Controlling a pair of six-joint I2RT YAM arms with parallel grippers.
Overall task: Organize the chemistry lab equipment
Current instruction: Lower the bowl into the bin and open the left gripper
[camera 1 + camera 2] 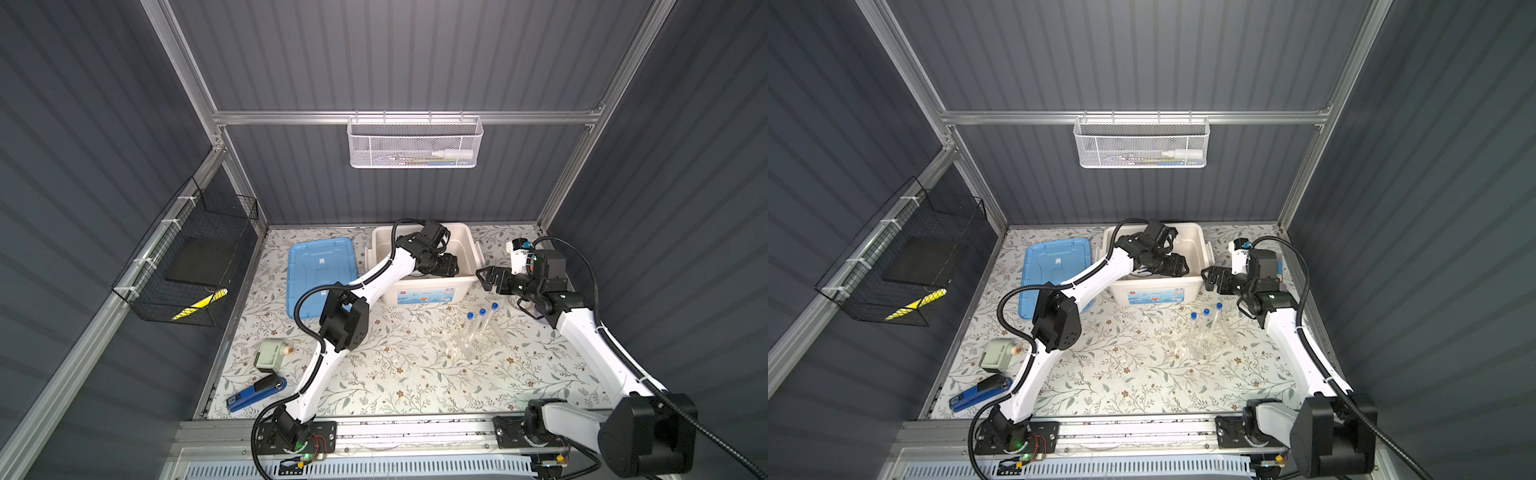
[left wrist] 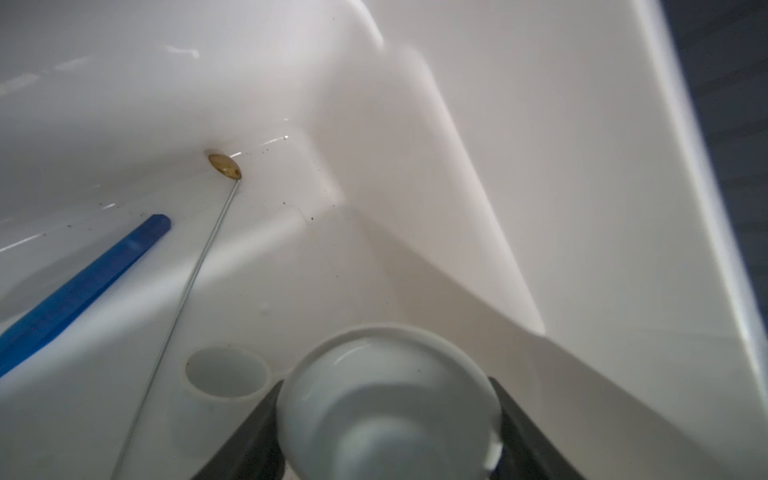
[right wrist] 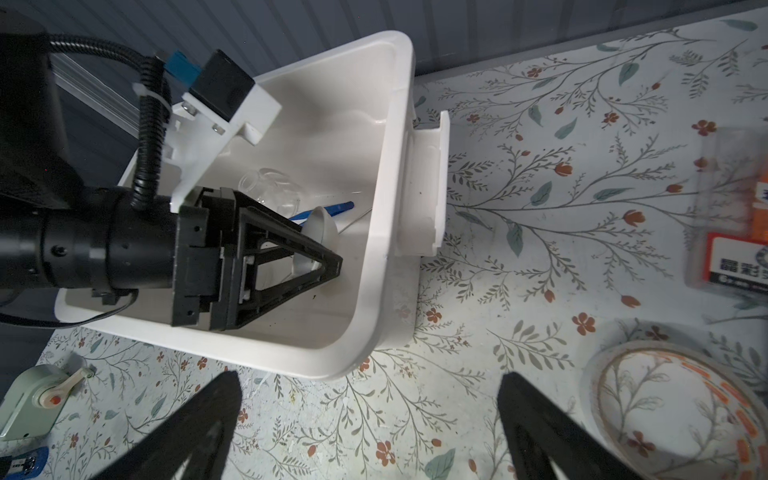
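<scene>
- While the left gripper [image 3: 330,259] is hanging inside the white bin [image 3: 388,199], we are seeing its 2 black fingers [image 2: 249,436] pressing on either side of a small white dish [image 2: 386,399], gripping it.
- That held dish is sitting low in the bin near an end wall; whether it is touching the floor, we are not managing to tell.
- We are finding the blue tweezers [image 2: 83,286] lying on the bin floor, and just beside them the thin rod [image 2: 195,270] is lying with its brass tip against the foot of a wall.
- A second small white dish [image 2: 226,372] is resting on the bin floor between the rod and the held dish, and a piece of clear glassware [image 3: 270,187] is lying on its side near the tweezers.
- The 3 blue-capped test tubes [image 1: 482,311] are standing side by side on the floral table [image 1: 415,374], in front of the bin and between the 2 arms.
- The right gripper [image 3: 370,378] is hovering just outside the bin's right end, its fingers spread wide with nothing between them.
- We are also noticing a blue lid [image 1: 322,274] lying flat left of the bin and a blue stapler [image 1: 255,392] lying at the table's near-left corner.
</scene>
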